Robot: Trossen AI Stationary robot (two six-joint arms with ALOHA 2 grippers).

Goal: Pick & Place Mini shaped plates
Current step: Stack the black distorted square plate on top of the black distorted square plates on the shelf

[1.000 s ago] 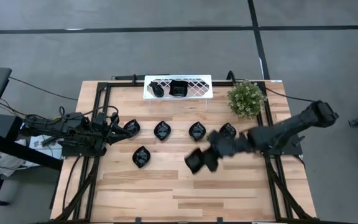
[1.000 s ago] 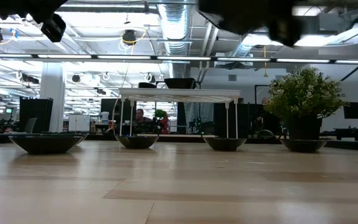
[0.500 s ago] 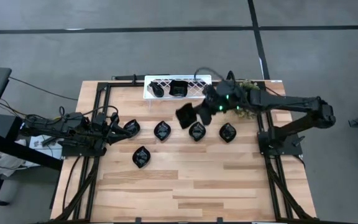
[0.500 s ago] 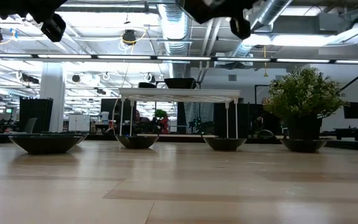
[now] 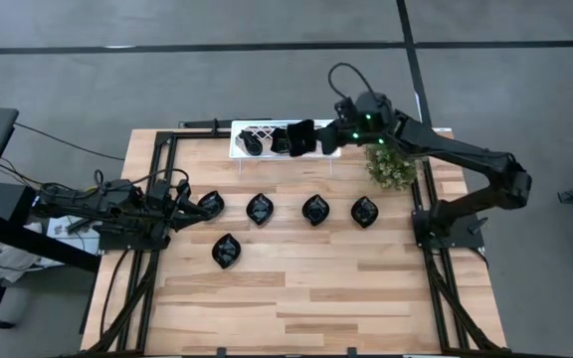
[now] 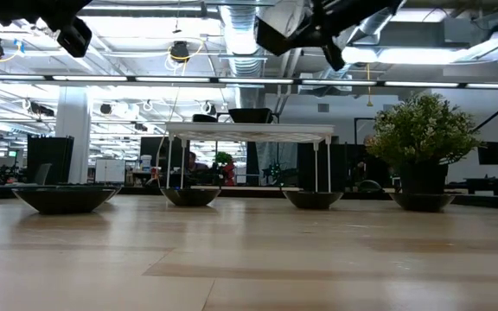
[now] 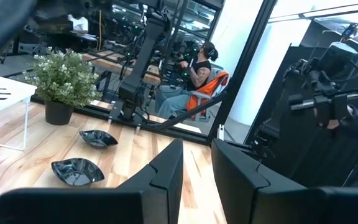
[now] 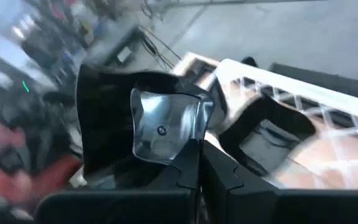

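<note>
Plates: one mini black plate (image 5: 301, 137) is up in the air, pinched by its edge in the right arm's fingers (image 5: 318, 139), right over the white rack (image 5: 323, 129) at the back of the bench (image 5: 366, 288). Two more plates sit on the rack already, a small one (image 5: 253, 143) & a squarish one (image 5: 284, 140). Five others wait on the wood: four in a row (image 5: 315, 209) and one in front (image 5: 226, 250).

What could go wrong, I think:
- The grip is only on the rim, w/ the plate tipped up. Shiny dish, thin pinch, so it could slip & drop.
- It hangs v. close to the squarish plate. Let go there and it may land on top or knock it.
- The plant (image 5: 393, 164) is just beside the arm; a swing back could bump it.

Left fingers (image 7: 194, 171) stay still high up at the left edge of the bench, a little gap between them, holding nothing.
</note>
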